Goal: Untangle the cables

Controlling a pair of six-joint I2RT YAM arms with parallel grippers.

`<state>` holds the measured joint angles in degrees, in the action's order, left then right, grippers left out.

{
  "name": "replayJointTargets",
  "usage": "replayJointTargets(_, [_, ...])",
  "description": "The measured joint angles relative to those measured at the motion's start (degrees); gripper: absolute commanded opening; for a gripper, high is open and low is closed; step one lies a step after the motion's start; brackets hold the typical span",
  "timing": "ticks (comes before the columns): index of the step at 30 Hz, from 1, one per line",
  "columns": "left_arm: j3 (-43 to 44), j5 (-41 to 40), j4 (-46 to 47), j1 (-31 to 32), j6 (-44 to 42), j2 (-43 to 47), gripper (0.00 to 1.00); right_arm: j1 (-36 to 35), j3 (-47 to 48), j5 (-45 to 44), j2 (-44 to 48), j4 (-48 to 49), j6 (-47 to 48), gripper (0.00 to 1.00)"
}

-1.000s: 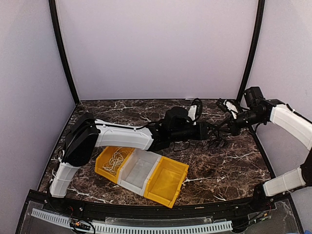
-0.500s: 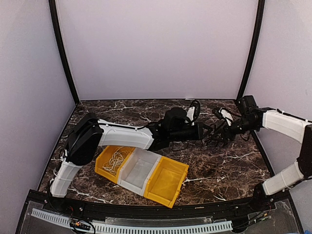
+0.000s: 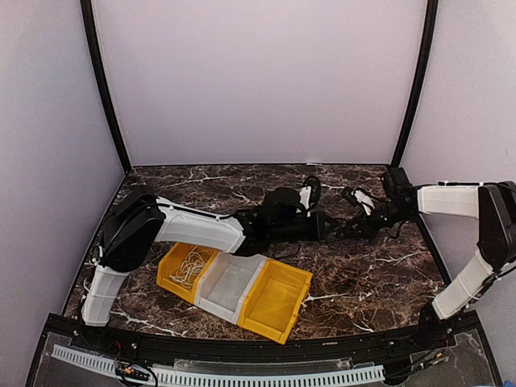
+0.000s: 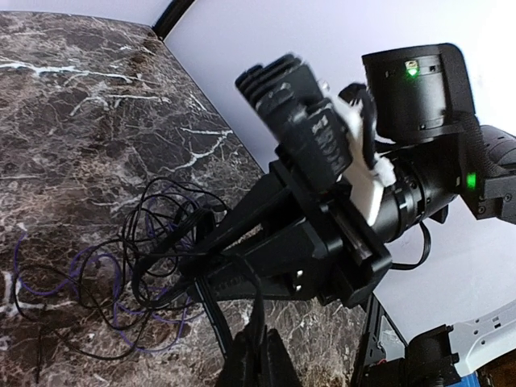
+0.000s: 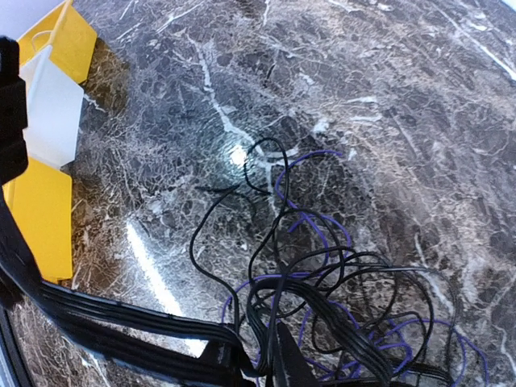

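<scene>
A tangle of black and purple cables [image 3: 344, 229] lies on the dark marble table right of centre, stretched between my two grippers. In the left wrist view the tangle [image 4: 105, 274] spreads over the table, and my left gripper [image 4: 260, 345] is shut on a thin black cable at the bottom edge. My left gripper [image 3: 325, 228] reaches in from the left. My right gripper [image 3: 360, 219] comes in from the right, low over the table. In the right wrist view it [image 5: 278, 359] is shut on a bundle of black cables [image 5: 339, 278], with purple loops beyond.
Three joined bins stand in front of the left arm: a yellow one [image 3: 278, 298], a clear white one [image 3: 230, 282] and a yellow one holding a coiled white cable [image 3: 187, 266]. The bins show at the left edge of the right wrist view [image 5: 44, 201]. Black frame posts stand at the back corners.
Both grippers have moved left and lower, the right one dropping more than the left one. The tangle has shifted left with them.
</scene>
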<state>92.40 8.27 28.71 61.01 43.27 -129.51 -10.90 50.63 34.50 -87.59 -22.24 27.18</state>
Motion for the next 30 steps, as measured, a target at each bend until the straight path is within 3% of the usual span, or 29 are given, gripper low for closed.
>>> replayJointTargets(8, [-10.7,-6.1,-0.5,-0.1,-4.5,14.8,0.00,0.0,0.0,-2.4,-3.9,1.5,-1.0,0.16])
replayJointTargets(18, [-22.0,-18.1,1.4,0.0,-14.9,44.3,0.00,5.2,0.0,-7.9,-8.7,1.2,-2.2,0.15])
replayJointTargets(30, [-24.9,-28.6,-7.9,0.0,-25.5,58.6,0.00,6.7,0.4,-9.0,-9.2,0.5,-2.3,0.19])
